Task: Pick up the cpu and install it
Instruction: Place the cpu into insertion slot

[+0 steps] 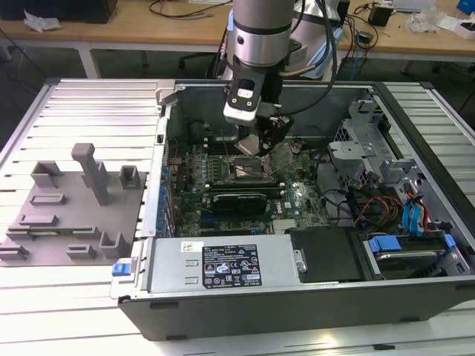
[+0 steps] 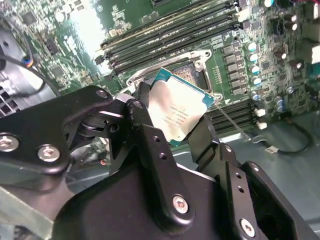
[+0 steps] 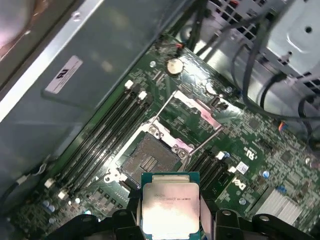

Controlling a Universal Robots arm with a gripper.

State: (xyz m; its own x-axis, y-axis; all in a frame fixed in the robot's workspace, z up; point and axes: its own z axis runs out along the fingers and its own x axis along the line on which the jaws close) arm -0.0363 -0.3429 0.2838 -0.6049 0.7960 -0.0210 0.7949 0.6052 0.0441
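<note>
In the second wrist view the gripper [image 2: 170,119] covers two edges of the chip [image 2: 176,112], which itself hides part of the socket [image 2: 192,67]; in the first wrist view the picture's border cuts the chip [image 3: 171,205] short, and in the exterior view it cuts off the arm [image 1: 260,30].

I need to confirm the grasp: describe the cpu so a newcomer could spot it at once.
Look inside the open computer case, over the green board, where the gripper hangs. Between its black fingers sits the cpu, a thin square with a pale silvery top, unlike the dark empty socket below.
</note>
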